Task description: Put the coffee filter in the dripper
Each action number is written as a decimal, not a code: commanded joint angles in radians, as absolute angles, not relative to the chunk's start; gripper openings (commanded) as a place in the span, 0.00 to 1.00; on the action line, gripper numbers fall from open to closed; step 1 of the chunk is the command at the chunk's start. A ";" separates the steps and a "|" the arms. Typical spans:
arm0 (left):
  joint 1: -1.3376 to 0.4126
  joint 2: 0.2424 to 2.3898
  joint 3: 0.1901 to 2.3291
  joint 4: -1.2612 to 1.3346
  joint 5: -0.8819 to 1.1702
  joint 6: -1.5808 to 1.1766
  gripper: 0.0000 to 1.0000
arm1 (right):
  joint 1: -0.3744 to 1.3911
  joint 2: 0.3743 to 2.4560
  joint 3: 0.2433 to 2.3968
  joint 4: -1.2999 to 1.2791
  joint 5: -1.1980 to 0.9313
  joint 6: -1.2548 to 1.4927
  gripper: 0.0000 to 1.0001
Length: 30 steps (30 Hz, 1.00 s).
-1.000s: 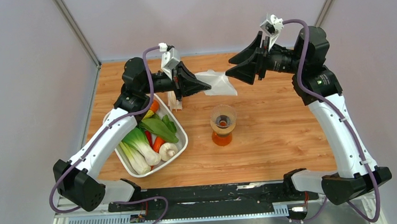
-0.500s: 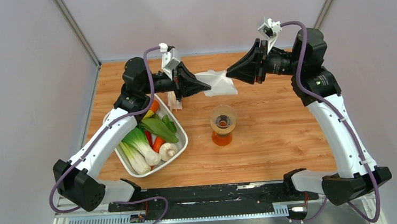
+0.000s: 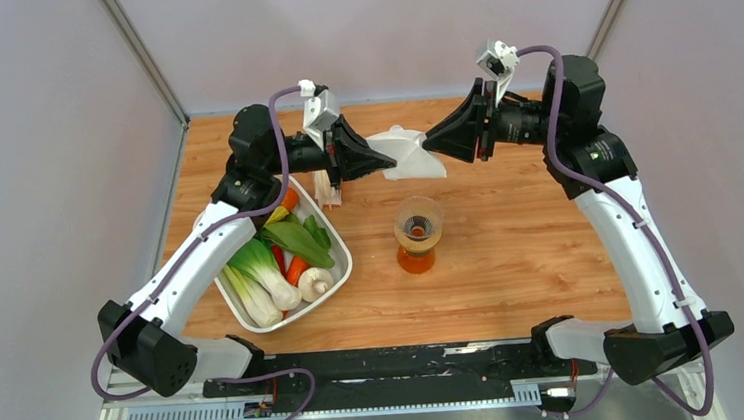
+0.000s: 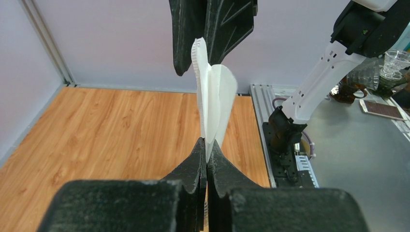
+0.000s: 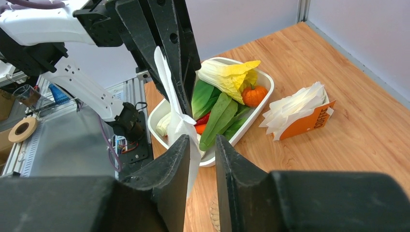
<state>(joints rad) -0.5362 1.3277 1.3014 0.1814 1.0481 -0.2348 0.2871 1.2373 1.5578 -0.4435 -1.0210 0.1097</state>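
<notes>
White paper first: one coffee filter point(image 3: 412, 154), held in the air over the far middle of the wooden table point(image 3: 522, 248), well above and behind the dripper point(image 3: 418, 214). One dripper, clear cone with a tan collar, seated on one orange-tinted glass vessel point(image 3: 416, 260); nothing visible inside the cone. One white tray point(image 3: 348, 260) at the left, filled with vegetables point(image 3: 277, 263): leafy greens, carrot, a small orange round one. One orange pack of stacked filters point(image 3: 327, 187) stands just behind the tray. Two arms, both reaching inward at the same height, wrists level, tips facing each other. Left gripper point(image 3: 376, 156) is clamped on the filter's near edge. Right gripper point(image 3: 430, 143) has its fingers slightly apart, the filter's far edge lying in the gap between them.
</notes>
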 commanded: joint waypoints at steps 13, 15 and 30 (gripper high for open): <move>-0.551 1.321 1.353 0.164 1.072 -0.173 0.04 | 0.300 1.220 1.583 -0.515 -1.125 0.031 0.48; -0.551 1.321 1.350 0.165 1.071 -0.172 0.04 | 0.300 1.213 1.581 -0.514 -1.139 0.026 0.50; -0.551 1.314 1.355 0.116 1.066 -0.121 0.04 | 0.297 1.230 1.627 -0.513 -1.053 0.071 0.29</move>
<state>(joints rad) -0.5476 1.3277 1.3159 0.1295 1.0538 -0.1757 0.2943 1.2373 1.5726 -0.5266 -1.0836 0.0475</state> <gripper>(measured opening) 0.041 0.368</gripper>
